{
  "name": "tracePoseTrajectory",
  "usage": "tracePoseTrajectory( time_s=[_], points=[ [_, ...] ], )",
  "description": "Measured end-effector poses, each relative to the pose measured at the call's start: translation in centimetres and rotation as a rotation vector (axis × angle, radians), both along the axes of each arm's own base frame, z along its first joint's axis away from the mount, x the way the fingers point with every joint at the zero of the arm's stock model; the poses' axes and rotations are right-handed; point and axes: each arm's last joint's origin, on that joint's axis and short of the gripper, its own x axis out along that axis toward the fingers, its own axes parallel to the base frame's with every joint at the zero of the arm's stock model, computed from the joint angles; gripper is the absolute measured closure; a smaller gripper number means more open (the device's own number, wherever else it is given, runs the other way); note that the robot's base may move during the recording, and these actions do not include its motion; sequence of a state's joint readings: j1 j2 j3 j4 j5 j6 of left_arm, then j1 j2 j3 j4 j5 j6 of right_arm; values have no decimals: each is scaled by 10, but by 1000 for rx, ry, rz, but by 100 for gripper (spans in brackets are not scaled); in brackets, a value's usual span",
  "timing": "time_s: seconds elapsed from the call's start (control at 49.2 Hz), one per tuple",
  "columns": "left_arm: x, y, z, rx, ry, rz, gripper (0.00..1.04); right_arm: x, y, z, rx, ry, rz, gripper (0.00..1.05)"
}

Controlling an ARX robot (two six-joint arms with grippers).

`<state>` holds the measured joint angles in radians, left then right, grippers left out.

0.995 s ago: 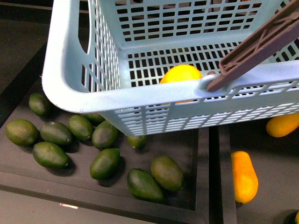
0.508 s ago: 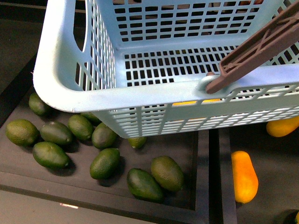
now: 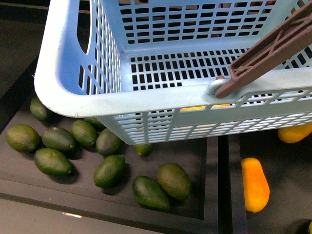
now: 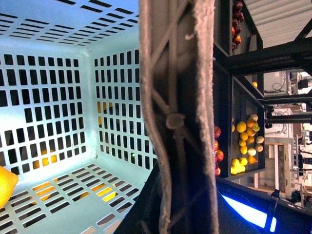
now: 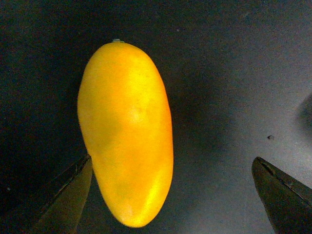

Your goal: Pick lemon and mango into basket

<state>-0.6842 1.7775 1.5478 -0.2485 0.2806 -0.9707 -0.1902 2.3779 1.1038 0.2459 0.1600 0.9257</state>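
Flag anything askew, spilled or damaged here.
The basket is tilted, its near rim slanting above the green fruits. Nothing looks spilled or damaged; the mango lies whole.

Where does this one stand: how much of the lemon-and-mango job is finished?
Done: the lemon already lies inside the basket, and its yellow shows through the slots in the front view. In hand: the right gripper hangs open over the mango, a fingertip on either side, not yet closed on it. Left: grasp the mango and put it in the basket.
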Motion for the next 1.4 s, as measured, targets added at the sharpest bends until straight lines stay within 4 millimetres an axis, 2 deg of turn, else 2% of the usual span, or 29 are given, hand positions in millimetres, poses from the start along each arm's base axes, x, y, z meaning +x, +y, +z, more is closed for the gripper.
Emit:
tracePoseTrajectory(
  time_s=[0.183, 0.447, 0.731, 0.833, 0.934, 1.036, 1.219, 1.402],
  points=[
    [0, 0, 0, 0, 0, 0, 99, 16, -4, -10, 11, 3, -12, 9],
    [0, 0, 0, 0, -1, 1, 99, 25, -5, -29, 16, 44, -13, 9],
    [0, 0, 0, 0, 1, -1, 99, 36, -3, -34, 13, 47, -5, 9],
    [0, 0, 0, 0, 0, 1, 99, 38, -2, -34, 13, 50, -5, 18],
    [0, 0, 0, 0, 0, 0, 99, 38, -2, -35, 12, 51, -7, 37],
    [0, 0, 0, 0, 1, -1, 99, 31, -4, -35, 11, 49, -12, 47],
    [0, 0, 0, 0, 0, 0, 99, 6, -16, -23, 5, 39, -14, 47],
    [0, 0, 0, 0, 0, 0, 99, -26, -42, 22, -52, -18, -16, 47]
  ],
)
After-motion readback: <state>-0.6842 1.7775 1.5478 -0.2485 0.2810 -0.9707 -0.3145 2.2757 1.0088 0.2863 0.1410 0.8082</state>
